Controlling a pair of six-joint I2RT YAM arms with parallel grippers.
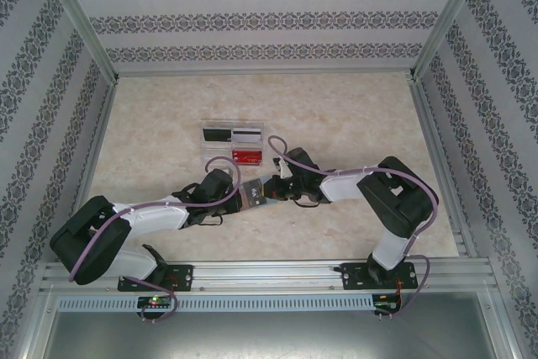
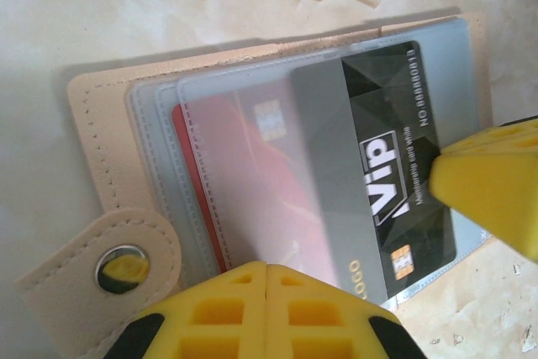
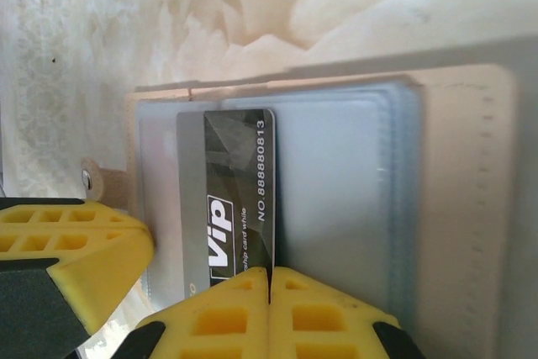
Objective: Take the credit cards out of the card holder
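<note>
In the top view the two wrists are covering most of the card holder (image 1: 255,196), and the cards in the clear tray (image 1: 234,145) are showing too small to read. In the left wrist view a frosted sleeve (image 2: 252,136) is blurring the red card (image 2: 244,208) beneath it, while the closed fingers of the left gripper (image 2: 266,279) are hiding part of the lower edge of the sleeves. In the right wrist view the right gripper (image 3: 269,279), fingers pressed together, is covering the black card's near end, and the picture's lower edge is cutting off the holder.
</note>
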